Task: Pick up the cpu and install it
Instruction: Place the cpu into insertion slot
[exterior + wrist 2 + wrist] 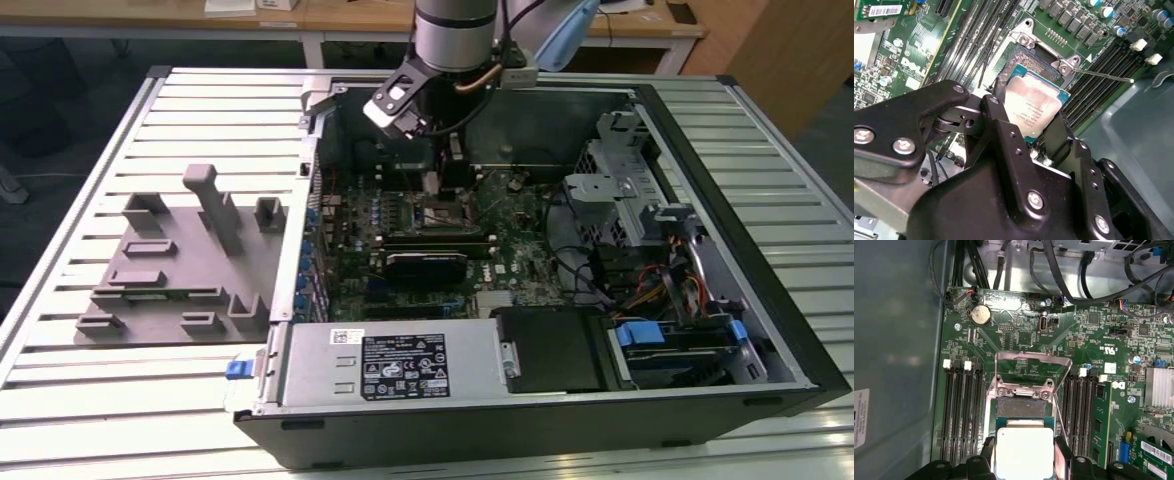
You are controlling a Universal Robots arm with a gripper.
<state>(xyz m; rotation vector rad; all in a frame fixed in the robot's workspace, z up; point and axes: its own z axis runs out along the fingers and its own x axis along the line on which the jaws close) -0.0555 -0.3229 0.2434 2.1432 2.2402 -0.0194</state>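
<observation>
We're looking down into the open computer case (747, 385), which lies on the slatted table (80, 400). The arm (454, 30) reaches in from above and the gripper (435, 182) sits low over the green motherboard (514, 270). In the second wrist view there's the cpu (1035, 105), silver top facing us. The black fingers (1001, 130) are drawn in narrow and clamped on two opposite edges of it, so the tool has it firmly in hand. In the first wrist view the cpu hangs right at the near edge of the open socket (1021, 405), partly overlapping its frame, and we can't tell whether it touches. The socket's dark pin field is uncovered, and its metal bracket (1034, 355) is flipped up and back, away from the cpu. Rows of memory slots (961, 415) flank the socket on both sides, and a coin battery (980, 315) sits farther up the board. In the exterior view a grey box (320, 365) with a white label fills the case's near corner. A grey tray (174, 280) with upright pegs rests on the table at the exterior view's left, beside the case.
</observation>
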